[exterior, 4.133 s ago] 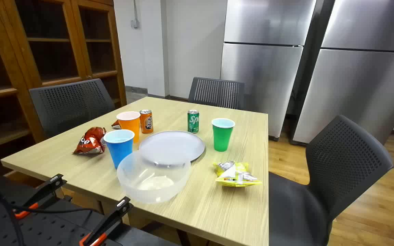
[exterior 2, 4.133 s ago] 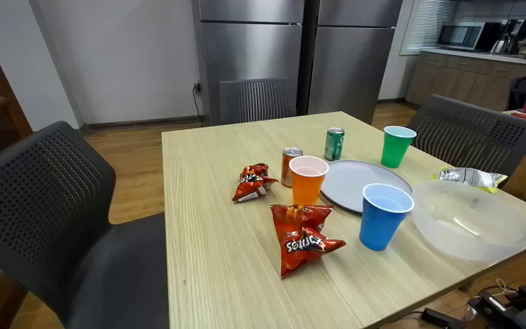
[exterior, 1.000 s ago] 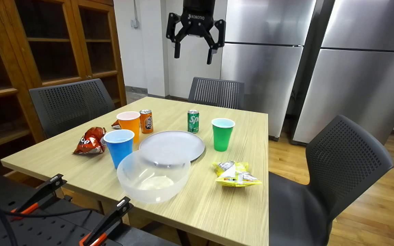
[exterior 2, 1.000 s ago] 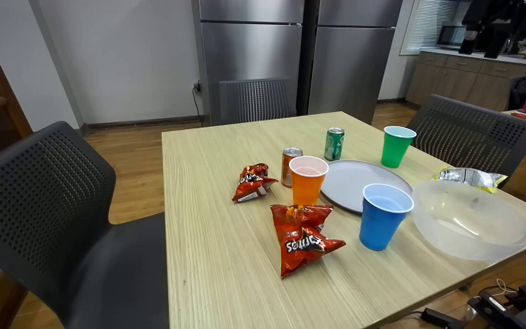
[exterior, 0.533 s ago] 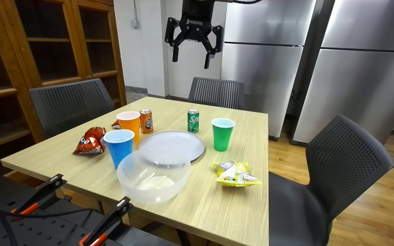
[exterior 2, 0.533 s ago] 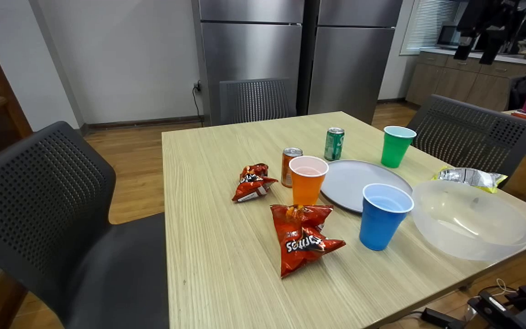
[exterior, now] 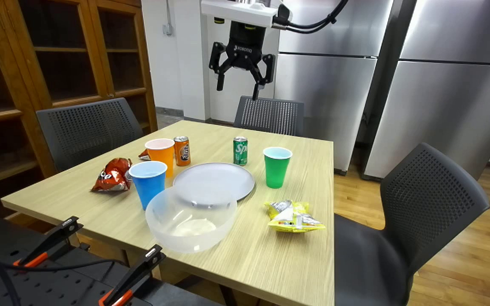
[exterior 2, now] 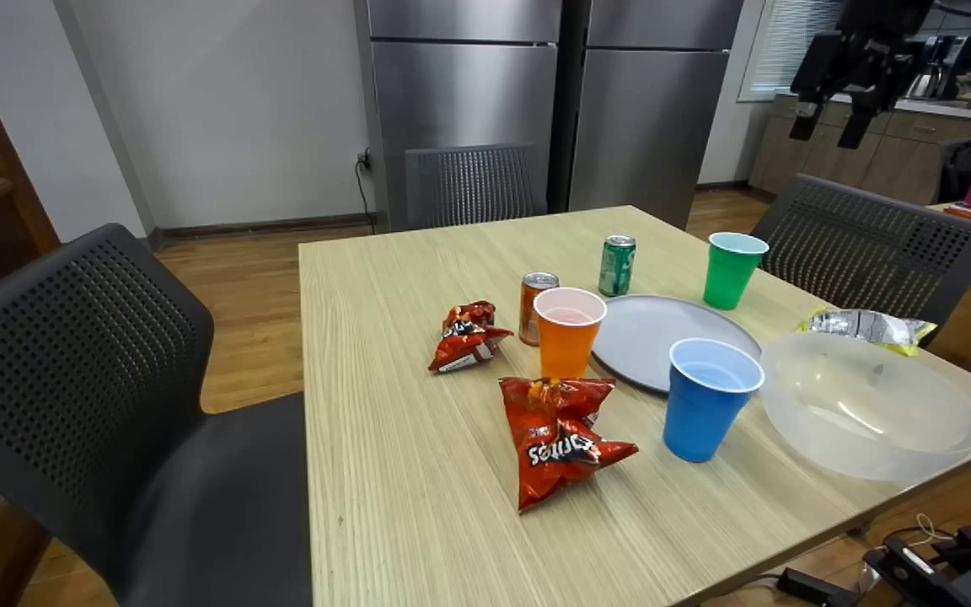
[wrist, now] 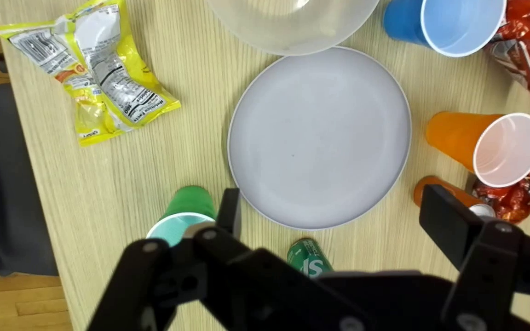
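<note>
Gripper (exterior: pixel 237 92) hangs high over the table (exterior: pixel 279 265), jaws wide apart, empty. In an exterior view, green can (exterior: pixel 240 153) stands just past the plate's far edge, plate (exterior: pixel 215 178) bare. I'd descend slowly, jaws clear of green cup (exterior: pixel 277 170), right.

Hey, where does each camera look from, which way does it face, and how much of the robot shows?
An exterior view: overlooking the table edge by the bowl, facing the fridges; the arm hangs at the top, fingers open.
An exterior view: overlooking the closer red chip bag, facing the fridges and kitchen cabinets; fingers and part of the arm, top right.
Wrist view: on the arm, facing down at the plate and green can; fingers across the bottom.
Both exterior views share the fridges, bowl, plate and green can.
</note>
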Controlling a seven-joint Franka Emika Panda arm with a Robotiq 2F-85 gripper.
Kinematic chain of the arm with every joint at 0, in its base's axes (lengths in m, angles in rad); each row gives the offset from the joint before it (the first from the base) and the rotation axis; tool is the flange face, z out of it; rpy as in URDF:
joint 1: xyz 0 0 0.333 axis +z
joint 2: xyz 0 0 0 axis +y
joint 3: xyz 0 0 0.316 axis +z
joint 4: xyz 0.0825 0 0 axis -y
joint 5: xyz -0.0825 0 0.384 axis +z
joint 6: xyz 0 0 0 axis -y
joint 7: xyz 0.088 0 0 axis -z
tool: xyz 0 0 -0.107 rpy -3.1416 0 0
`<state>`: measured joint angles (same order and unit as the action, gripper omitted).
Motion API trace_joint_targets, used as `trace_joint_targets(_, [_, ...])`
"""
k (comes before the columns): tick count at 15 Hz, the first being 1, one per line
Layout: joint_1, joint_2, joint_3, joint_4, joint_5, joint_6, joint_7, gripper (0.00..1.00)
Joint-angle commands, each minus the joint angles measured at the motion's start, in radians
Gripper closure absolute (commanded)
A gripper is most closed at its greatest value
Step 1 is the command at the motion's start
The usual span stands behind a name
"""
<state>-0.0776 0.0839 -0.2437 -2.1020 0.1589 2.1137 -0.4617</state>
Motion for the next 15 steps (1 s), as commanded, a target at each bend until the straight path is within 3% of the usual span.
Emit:
trace_joint_targets(1, [-0.041, 0.084, 0.046, 0.078, 0.005, 0.027, 0.051, 0.00])
trace_joint_targets(15, [-0.087, 0.325, 0.105, 0.215, -0.003, 0.192, 0.214, 0.00])
